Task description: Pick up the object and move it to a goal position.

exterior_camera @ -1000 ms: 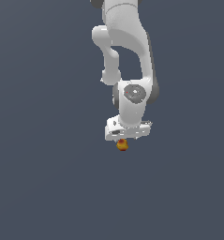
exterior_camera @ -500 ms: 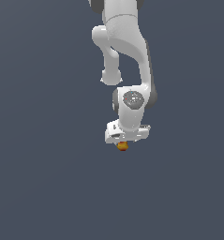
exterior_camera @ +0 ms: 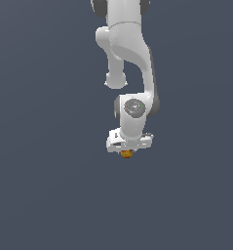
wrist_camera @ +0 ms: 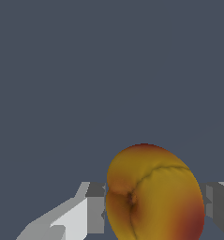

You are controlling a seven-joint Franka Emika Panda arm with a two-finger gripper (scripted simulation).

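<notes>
The gripper (exterior_camera: 127, 150) is at the low end of the white arm (exterior_camera: 130, 58) and points down. Its two fingers (wrist_camera: 95, 208) are pressed on the object (wrist_camera: 154, 194), one on each side. In the wrist view, one gray finger touches one side of the object and the other gray finger touches the other side. So the gripper is clamped on the object and holds it.

The object (exterior_camera: 126, 154) sits right under the white gripper in the exterior view. Only a small bit of it peeks out below the gripper. It is much smaller than the gripper there.

Close up, in the wrist view, the object is round like a little fruit. It is mostly yellow and orange. It has a dark red patch at its top edge and another red patch low on one side. A thin dark line curves across its skin. There is a small dent where the line ends, like the spot where a stem would be.

Above the gripper, the arm has a round joint (exterior_camera: 134, 108) with a gray disc on it. The arm bends and goes up out of the picture.

Behind it all is a plain dark blue-gray background (exterior_camera: 40, 146). I cannot tell from the pictures if the object is touching any floor.
</notes>
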